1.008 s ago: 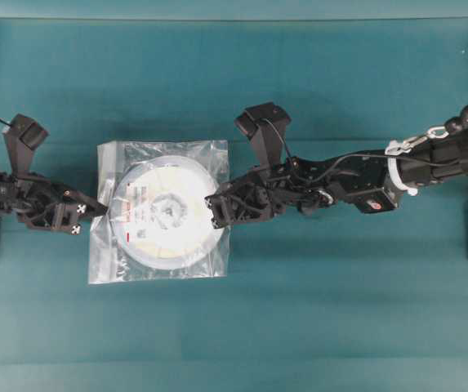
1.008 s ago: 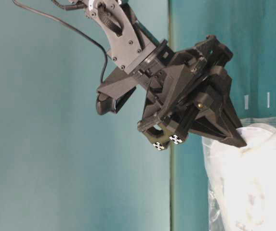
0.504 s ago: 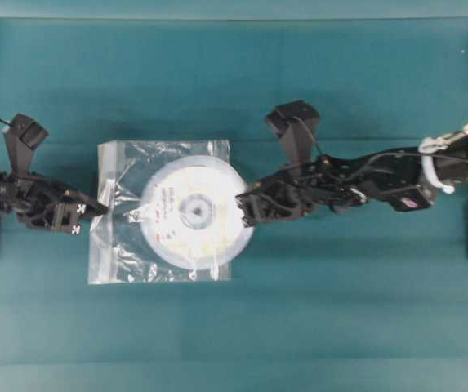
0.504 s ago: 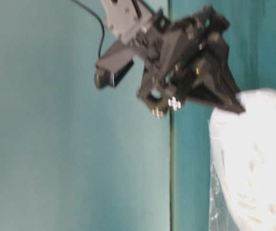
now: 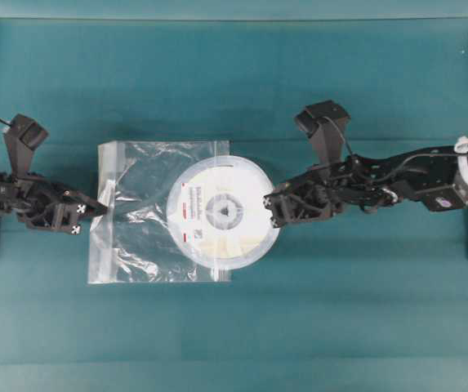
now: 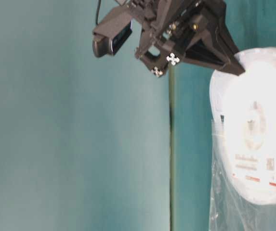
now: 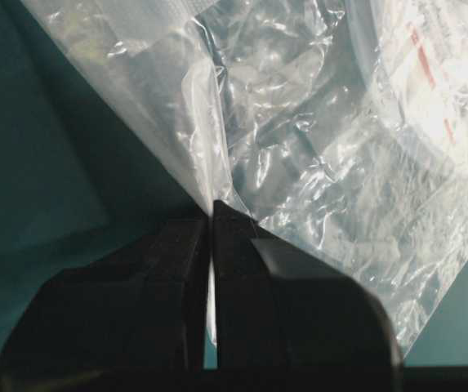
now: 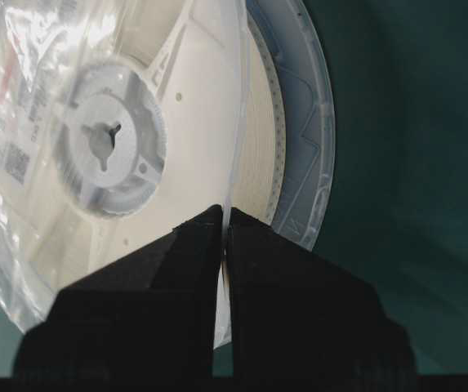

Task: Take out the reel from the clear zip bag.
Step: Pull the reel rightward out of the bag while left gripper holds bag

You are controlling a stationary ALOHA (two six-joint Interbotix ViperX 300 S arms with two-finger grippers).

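Reel (image 5: pixel 224 211): flat round disc of white-translucent plastic, cream winding, spoked hub with a small centre hole, white label with red marks on its left half. It is seen at frame centre in the overhead view, flat face up, about halfway out of the bag's right edge. Round, so no long axis.

Bag (image 5: pixel 140 214): square, clear, crinkly film, lying left of centre on the teal table (image 5: pixel 234 90), with its open edge to the right.

Right gripper (image 5: pixel 271 211): jaws closed tight on the reel's thin right-hand flange, edge-on between the fingers in the wrist view.

Left gripper (image 5: pixel 100 210): jaws pinched shut on the bag's left edge, film pulled taut into a crease at the fingertips.
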